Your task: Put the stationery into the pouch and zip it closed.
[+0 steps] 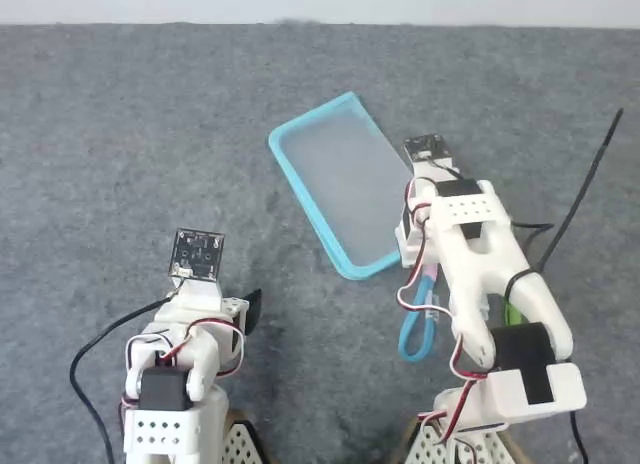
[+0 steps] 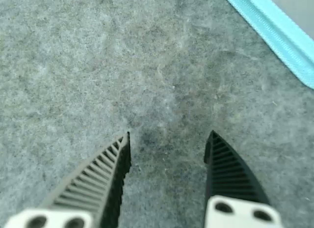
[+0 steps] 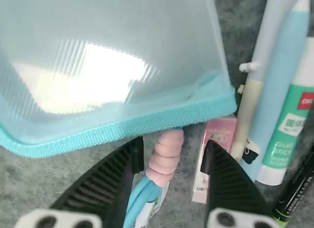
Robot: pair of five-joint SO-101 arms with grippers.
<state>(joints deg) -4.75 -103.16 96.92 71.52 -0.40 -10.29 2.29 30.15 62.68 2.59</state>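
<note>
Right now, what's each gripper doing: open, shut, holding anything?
Left gripper: open, empty, above the grey mat.
Right gripper: open, astride the pink ribbed piece at the pouch's edge, not gripping.

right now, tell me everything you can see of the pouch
The pouch is a flat rounded rectangle with a frosted, see-through body and a light blue woven border. It lies slantwise on the grey felt table and looks empty. Whether its zip is open I cannot tell. At one corner the right gripper stands open close to its border, where a pink ribbed piece meets the edge.
</note>
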